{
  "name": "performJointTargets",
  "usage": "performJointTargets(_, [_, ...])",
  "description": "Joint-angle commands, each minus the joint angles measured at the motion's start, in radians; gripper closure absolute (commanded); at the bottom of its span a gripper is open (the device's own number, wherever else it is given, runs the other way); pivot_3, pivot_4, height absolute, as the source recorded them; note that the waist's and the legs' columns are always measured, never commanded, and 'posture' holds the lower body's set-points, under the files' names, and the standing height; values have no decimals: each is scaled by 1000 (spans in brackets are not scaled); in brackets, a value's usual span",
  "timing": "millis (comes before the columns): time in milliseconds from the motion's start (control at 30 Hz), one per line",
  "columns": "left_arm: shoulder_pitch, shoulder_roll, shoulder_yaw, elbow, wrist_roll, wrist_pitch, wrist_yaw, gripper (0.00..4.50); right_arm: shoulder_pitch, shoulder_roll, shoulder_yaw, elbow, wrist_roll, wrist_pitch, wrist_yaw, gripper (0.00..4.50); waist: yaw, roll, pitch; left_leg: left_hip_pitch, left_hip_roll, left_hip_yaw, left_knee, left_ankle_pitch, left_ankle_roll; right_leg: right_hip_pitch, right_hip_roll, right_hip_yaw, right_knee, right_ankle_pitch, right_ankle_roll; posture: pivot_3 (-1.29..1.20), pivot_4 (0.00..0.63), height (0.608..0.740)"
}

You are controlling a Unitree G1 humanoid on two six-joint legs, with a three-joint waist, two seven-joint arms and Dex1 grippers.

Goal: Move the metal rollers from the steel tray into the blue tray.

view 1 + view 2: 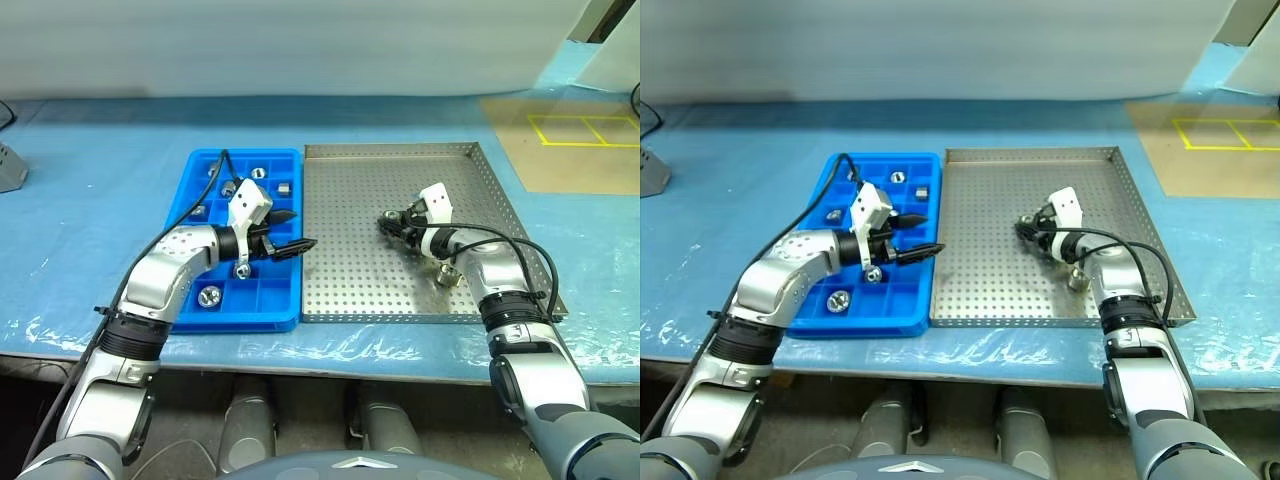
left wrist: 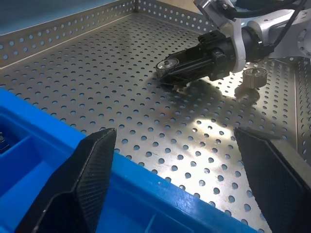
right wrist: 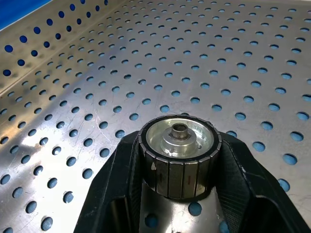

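A small silver metal roller [image 3: 179, 156], cylindrical with a ribbed dark outer band and a hollow hub, is clamped between the two black fingers of the right gripper [image 1: 385, 222]. The fingers are closed firmly against its sides, and the roller is held at the perforated floor of the large shallow grey steel tray [image 1: 370, 290]; whether it touches the floor cannot be told. Seen from the head camera, the held roller lies slightly toward 9 o'clock of the tray's centre. A second silver roller [image 1: 447, 276] rests on the tray floor toward 4 o'clock of the held one, just beside the right forearm.

The bright blue rectangular plastic tray [image 1: 283, 315], divided into small square compartments, is placed touching the steel tray on its 9 o'clock side. Several silver rollers are seated in its compartments: four [image 1: 258, 173] [image 1: 284, 188] [image 1: 228, 188] near the 12 o'clock end, one [image 1: 199, 211] toward the 9 o'clock edge, one [image 1: 243, 270] just beneath the left gripper, and one [image 1: 210, 296] near the 6 o'clock end.

The left gripper [image 1: 292, 231] is positioned above the blue tray's 3 o'clock edge, pointing toward the steel tray. Its two black fingers [image 2: 87, 174] are spread wide apart and nothing is held between them.

Both trays are set on a blue covered table [image 1: 90, 200].
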Motion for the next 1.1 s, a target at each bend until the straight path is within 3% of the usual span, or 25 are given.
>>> performJointTargets(33, [13, 26, 76, -74, -50, 22, 1, 424, -31, 3, 2, -87, 15, 14, 10, 2844, -2, 0, 0, 0, 0, 0, 0, 0, 0, 0, 0, 0, 0, 0, 0, -59, 150, 740])
performJointTargets(300, [26, 121, 169, -95, -64, 42, 3, 424, -52, 54, 77, -295, 52, 113, 110, 2844, 0, 0, 0, 1, 1, 0, -1, 0, 0, -1, 0, 0, 0, 0, 0, -6, 150, 740])
performJointTargets(433, [91, 193, 225, -147, -67, 54, 3, 424, -83, 143, 138, -350, 91, 152, 170, 2844, 6, 0, 0, 0, 1, 0, -2, 0, 0, -1, 0, 0, -1, 0, 0, 80, 150, 740])
performJointTargets(700, [250, 231, 331, -299, -116, 118, 74, 424, -125, 218, 200, -314, 91, 142, 237, 2844, 52, 0, 0, -1, 1, 0, -5, 0, -1, -2, 0, -1, -4, -1, -1, 187, 150, 740])
performJointTargets(933, [314, 208, 338, -397, -149, 157, 143, 424, -153, 235, 199, -144, 39, 56, 225, 2844, 80, 0, 0, 0, 1, -1, -5, 0, -1, -1, 0, -1, -4, -1, 0, 226, 150, 740])
performJointTargets(967, [318, 208, 338, -403, -152, 160, 148, 424, -156, 236, 196, -131, 35, 46, 222, 2057, 81, 0, 0, 0, 1, -1, -5, 0, -2, -1, 0, -1, -3, -1, 0, 225, 150, 740])
performJointTargets(1100, [318, 213, 336, -404, -162, 167, 158, 424, -150, 235, 202, -145, 44, 71, 243, 927, 80, 0, 0, 0, 1, -1, -6, 1, -2, -1, 0, -1, -3, -1, 0, 211, 150, 740])
